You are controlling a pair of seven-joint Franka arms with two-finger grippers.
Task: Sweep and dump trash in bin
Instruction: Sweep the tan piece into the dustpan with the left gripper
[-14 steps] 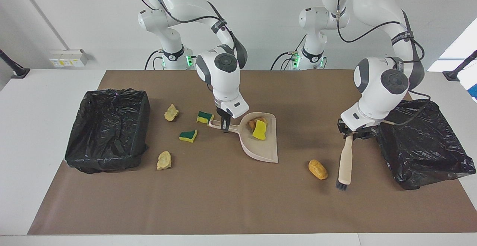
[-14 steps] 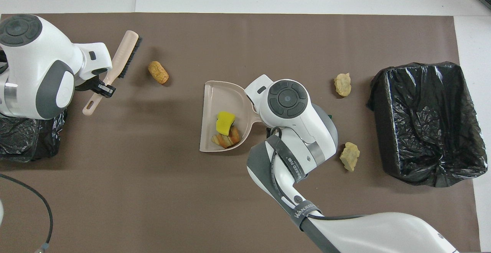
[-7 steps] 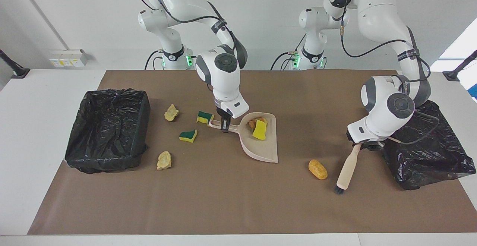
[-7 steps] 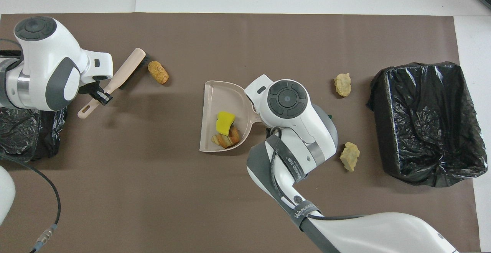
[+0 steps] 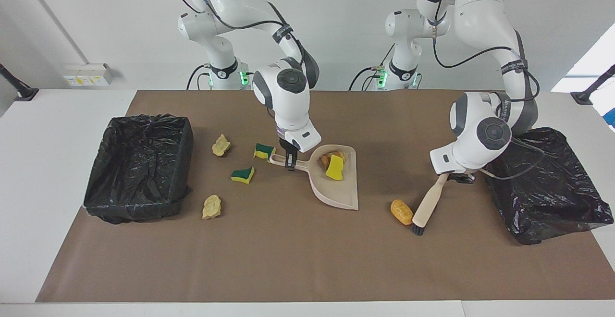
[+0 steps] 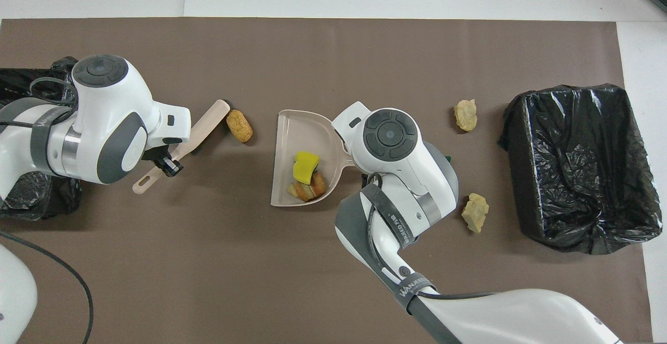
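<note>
Bristles of the hand brush, clenched in the left gripper, have pushed the orange-brown lump closer to the dustpan.

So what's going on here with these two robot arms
The two arms are sweeping trash into a dustpan. The right gripper holds the dustpan by its handle, flat on the table, with a yellow sponge and a brownish piece inside. The left gripper holds a brush, its bristles down beside the orange lump, between brush and pan. Two beige wads and two green-yellow sponges lie unswept near the bin at the right arm's end.
</note>
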